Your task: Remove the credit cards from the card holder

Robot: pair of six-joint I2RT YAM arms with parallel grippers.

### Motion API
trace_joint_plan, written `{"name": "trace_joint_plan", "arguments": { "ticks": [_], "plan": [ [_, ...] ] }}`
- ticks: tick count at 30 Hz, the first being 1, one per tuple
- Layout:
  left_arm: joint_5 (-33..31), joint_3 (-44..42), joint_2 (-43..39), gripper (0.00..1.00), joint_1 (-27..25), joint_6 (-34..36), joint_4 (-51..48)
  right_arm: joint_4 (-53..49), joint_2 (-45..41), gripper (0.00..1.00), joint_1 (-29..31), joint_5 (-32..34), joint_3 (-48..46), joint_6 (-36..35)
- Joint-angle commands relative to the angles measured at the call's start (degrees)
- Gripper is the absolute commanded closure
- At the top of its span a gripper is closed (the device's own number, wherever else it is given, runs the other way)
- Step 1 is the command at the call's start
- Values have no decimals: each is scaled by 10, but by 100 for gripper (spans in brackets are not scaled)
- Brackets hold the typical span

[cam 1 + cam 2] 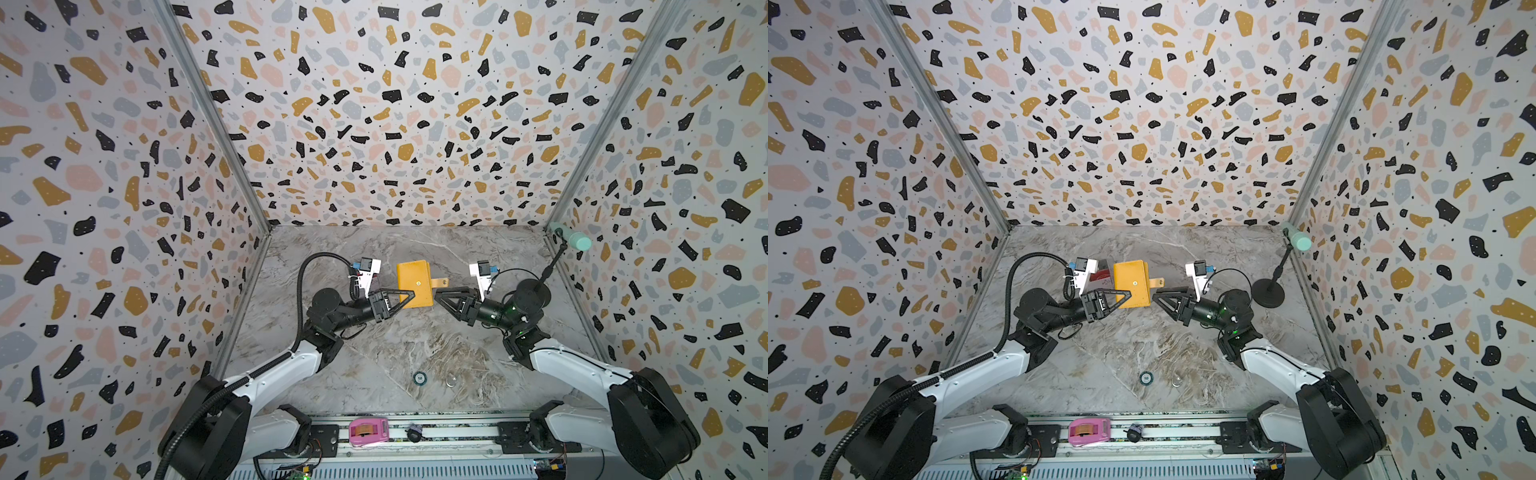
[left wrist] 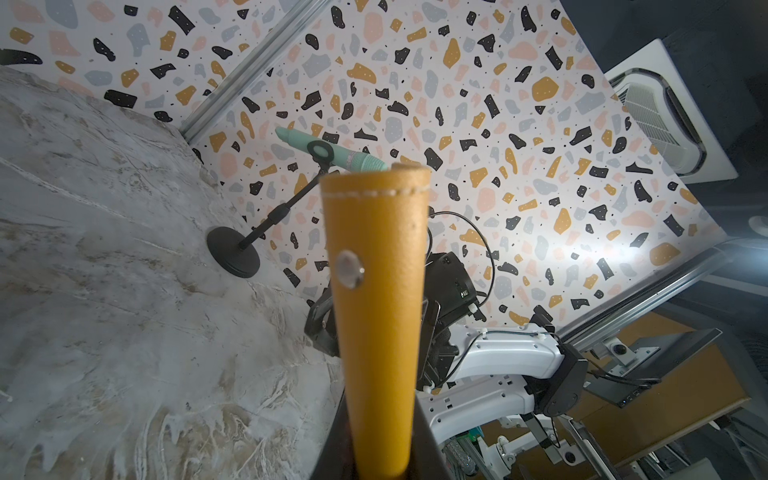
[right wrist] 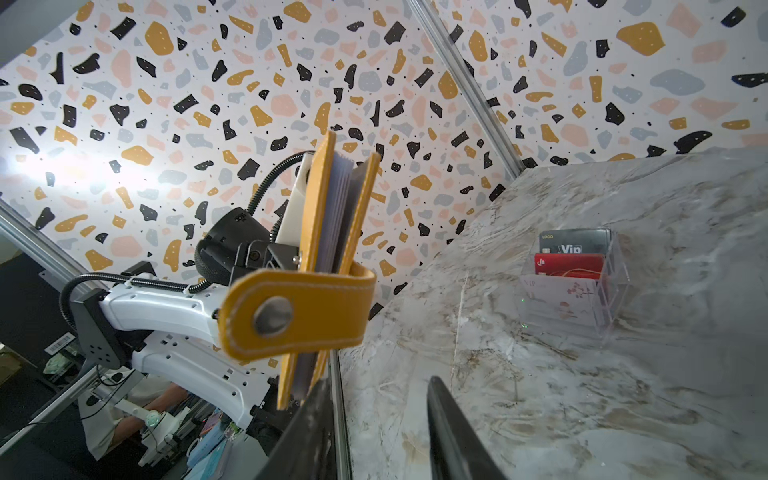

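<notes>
Here, the left gripper (image 1: pixel 408 296) is clamped on the near left corner of the card holder (image 1: pixel 413 284). The holder is held up above mid-table between the 2 arms, its mustard cover facing up in both top views. Its snap tab (image 3: pixel 291 311) is undone and sticks out toward the right gripper (image 1: pixel 437 294). The 2 covers stand slightly apart, with clear sleeves (image 3: pixel 338 199) showing between them. The right gripper's fingers (image 3: pixel 453 432) are spread partway with nothing between them; they are near the tab but not gripping it. The 3 credit cards (image 3: pixel 569 266) — black "Vip", red and white — stand tiered in a clear acrylic stand (image 3: pixel 617 270) on the marble table (image 1: pixel 395 353), just left of the holder. Whether any card is in the sleeves I cannot tell.
</notes>
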Motion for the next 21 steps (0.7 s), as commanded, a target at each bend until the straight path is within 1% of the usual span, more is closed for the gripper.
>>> {"name": "trace_joint_plan", "arguments": {
  "ticks": [1, 15, 21],
  "plan": [
    [5, 13, -9, 97, 3, 24, 4, 35, 1, 60, 4, -16, 24, 11],
    [8, 6, -15, 97, 4, 32, -1, 60, 51, 65, 27, -1, 50, 22],
    [10, 2, -18, 98, 3, 31, 3, 93, 71, 70, 33, 10, 49, 43]
  ]
}}
